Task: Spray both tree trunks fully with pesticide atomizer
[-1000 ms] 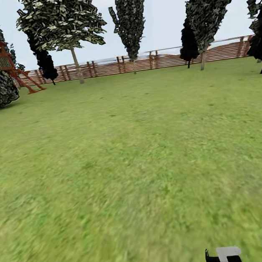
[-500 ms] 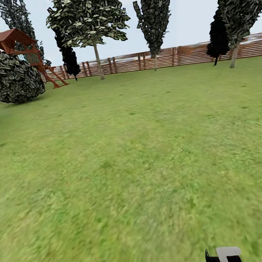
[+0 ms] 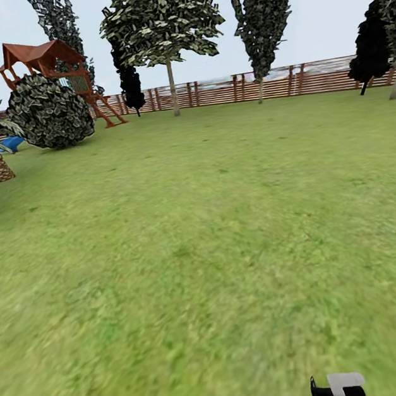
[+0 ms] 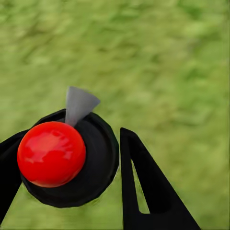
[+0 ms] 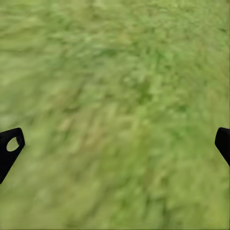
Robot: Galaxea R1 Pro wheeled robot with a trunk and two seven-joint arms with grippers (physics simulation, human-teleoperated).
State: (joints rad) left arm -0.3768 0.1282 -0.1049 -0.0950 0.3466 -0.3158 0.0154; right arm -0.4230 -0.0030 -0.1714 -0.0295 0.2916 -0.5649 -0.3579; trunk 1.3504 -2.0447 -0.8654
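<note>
One atomizer (image 4: 60, 155) clamped in left end effector (image 4: 72, 187), red cap toward wrist camera, nozzle aimed at lawn (image 3: 216, 233). Right end effector (image 5: 115, 143) spread apart, nothing held. Tree (image 3: 161, 18) seen far ahead by fence (image 3: 307, 78); trunk (image 3: 172, 90) upright.

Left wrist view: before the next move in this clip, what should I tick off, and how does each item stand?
1. The pesticide atomizer sits between the fingers of the left tool: ok, its red cap and black body are there.
2. Grip is firm: cannot tell.
3. The grey nozzle is aimed at a trunk: not ok, grass lies beyond it.
4. The right tool is free: ok, open over the lawn.
5. The tree trunk is within spray range: not ok, it stands far off by the fence.
</note>
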